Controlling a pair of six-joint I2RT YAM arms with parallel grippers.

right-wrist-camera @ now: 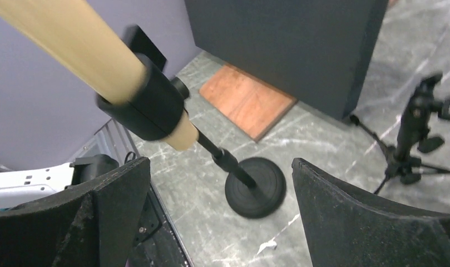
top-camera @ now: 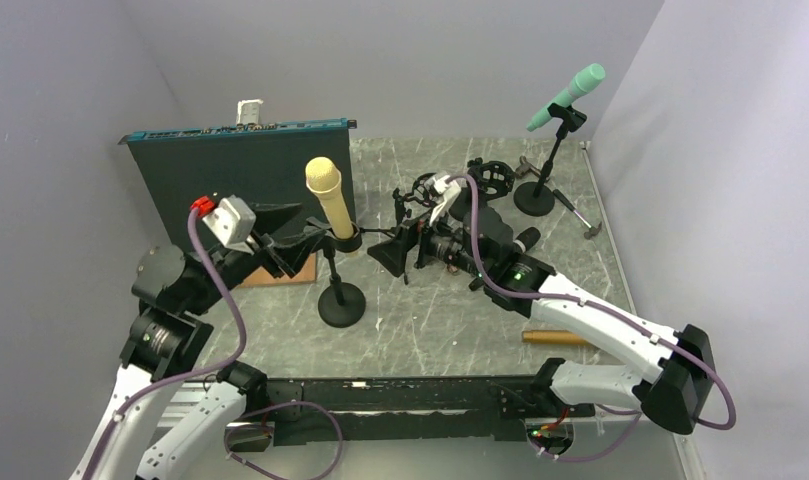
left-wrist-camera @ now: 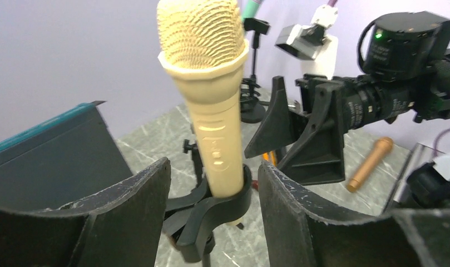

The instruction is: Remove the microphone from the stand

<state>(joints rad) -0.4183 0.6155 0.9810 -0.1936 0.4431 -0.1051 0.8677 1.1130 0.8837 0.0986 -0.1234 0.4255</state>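
A cream microphone [top-camera: 325, 195] stands tilted in the black clip [left-wrist-camera: 222, 206] of a short stand with a round base [top-camera: 341, 303]. My left gripper [left-wrist-camera: 214, 178] is open, its jaws on either side of the clip with gaps on both sides. It reaches the stand from the left in the top view [top-camera: 315, 238]. My right gripper [right-wrist-camera: 221, 167] is open and holds nothing. It hovers to the right of the microphone [right-wrist-camera: 72, 39], with the clip [right-wrist-camera: 147, 105] and stand base [right-wrist-camera: 255, 186] ahead of it.
A dark upright panel [top-camera: 240, 165] stands behind the stand, with a brown board [top-camera: 290, 270] at its foot. A green microphone [top-camera: 568, 95] sits on a second stand [top-camera: 533, 197] at the back right. A copper microphone [top-camera: 555, 338] lies near the right arm.
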